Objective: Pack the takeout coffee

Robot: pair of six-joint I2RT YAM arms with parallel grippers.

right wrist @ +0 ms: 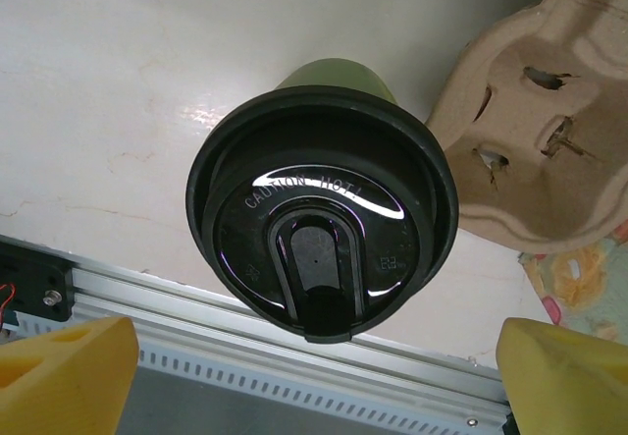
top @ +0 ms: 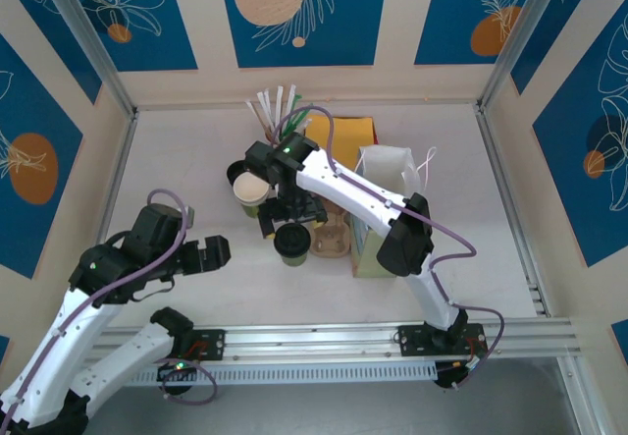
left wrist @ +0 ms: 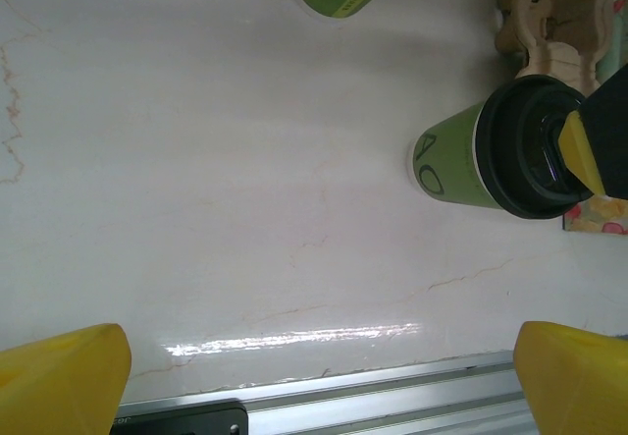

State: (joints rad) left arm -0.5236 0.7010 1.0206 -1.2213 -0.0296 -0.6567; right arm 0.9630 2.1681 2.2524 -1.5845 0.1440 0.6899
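The table carries everything. Toward its right a white paper bag is stood with its mouth open upward; what it holds cannot be made out. A cardboard cup carrier is laid just in front of the bag's left side, and the sockets seen from the right wrist are bare.

The takeout coffee is stood on the table just beside the carrier's left edge, outside its sockets. Its black lid is fitted. The lidding is therefore judged done, while seating the cup in the carrier and bagging it are judged not yet done.

The cup is upright: its long axis is vertical, the lid is uppermost and the base is on the table. The lid's sip tab is turned toward the near rail.

The right pincer is hung above the coffee, released, with its fingers spread wide to either side of the lid and nothing grasped. The left pincer is likewise released and empty, over bare table left of the cup and apart from it.
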